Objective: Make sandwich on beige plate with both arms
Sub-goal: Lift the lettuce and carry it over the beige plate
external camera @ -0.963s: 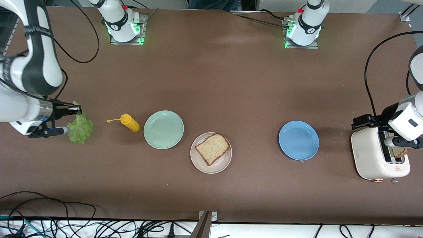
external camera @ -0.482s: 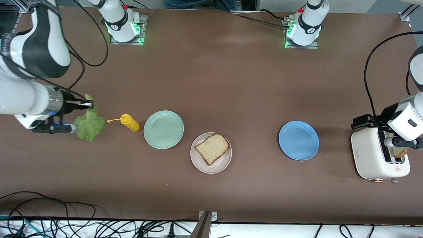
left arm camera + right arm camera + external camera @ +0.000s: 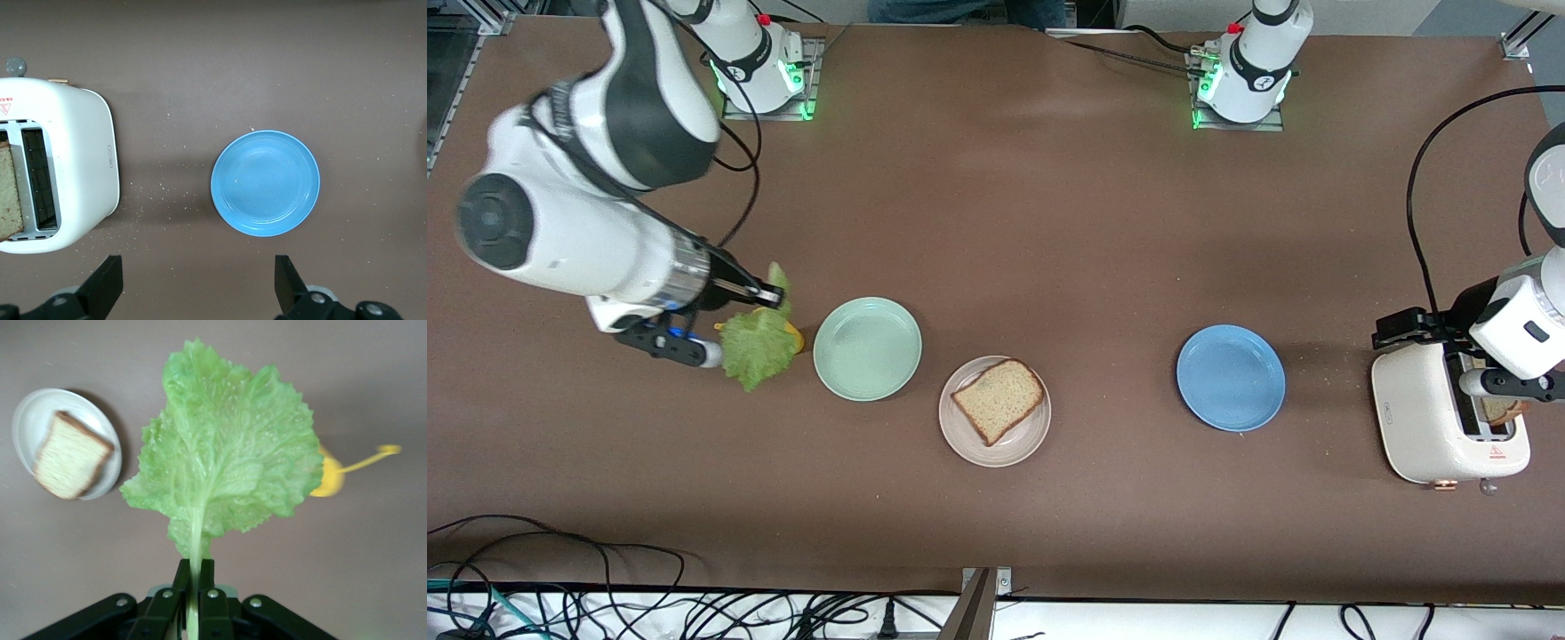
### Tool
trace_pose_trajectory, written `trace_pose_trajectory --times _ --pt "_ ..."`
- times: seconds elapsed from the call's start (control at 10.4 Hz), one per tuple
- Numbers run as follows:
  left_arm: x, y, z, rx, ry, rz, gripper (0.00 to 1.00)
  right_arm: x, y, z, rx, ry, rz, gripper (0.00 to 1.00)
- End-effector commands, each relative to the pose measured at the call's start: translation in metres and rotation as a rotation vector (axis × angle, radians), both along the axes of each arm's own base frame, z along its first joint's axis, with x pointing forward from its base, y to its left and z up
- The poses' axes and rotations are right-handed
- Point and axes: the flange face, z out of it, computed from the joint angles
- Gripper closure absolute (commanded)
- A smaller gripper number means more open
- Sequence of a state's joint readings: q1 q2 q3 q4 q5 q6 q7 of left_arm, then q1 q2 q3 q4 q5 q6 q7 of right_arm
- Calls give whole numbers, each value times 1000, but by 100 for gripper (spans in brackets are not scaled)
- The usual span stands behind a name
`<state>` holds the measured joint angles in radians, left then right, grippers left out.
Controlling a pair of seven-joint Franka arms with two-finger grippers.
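While the left gripper (image 3: pixel 193 293) hangs with jaws spread wide and empty over the table between toaster (image 3: pixel 1440 418) and blue plate (image 3: pixel 1231 378), a bread slice (image 3: pixel 9 193) stands in the toaster's slot. The right gripper (image 3: pixel 769 296) is pinched on the stem of the lettuce (image 3: pixel 756 348), up in the air over the yellow bottle (image 3: pixel 328 479), beside the green plate (image 3: pixel 867 348). One bread slice (image 3: pixel 999 399) lies on the beige plate (image 3: pixel 969 440), between the green and blue plates, nearer the camera.

blue plate (image 3: pixel 265 183) on table | toaster (image 3: pixel 73 167) holds bread slice (image 3: pixel 9 193)
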<state>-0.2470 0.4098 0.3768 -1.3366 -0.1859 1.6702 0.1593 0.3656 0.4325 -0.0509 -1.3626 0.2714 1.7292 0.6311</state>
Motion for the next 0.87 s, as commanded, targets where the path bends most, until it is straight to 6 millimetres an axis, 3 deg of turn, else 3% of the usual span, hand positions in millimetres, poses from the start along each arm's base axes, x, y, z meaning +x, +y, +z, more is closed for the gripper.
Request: trace_pose_trajectory --times 0.0,0.29,0.48,0.58,0.77 --pt "-2 0 3 28 -7 4 0 -6 102 -33 28 -67 -148 92" --pt "-2 -1 3 28 -7 4 0 -13 181 -91 88 -202 -173 92" --pt "-2 0 3 28 -7 5 0 -12 208 -133 132 -309 -160 92" --pt "-2 -1 2 28 -6 3 0 -21 227 -152 141 -331 -147 92" --pt "-2 0 2 28 -6 4 0 -23 235 -183 128 -379 -89 92"
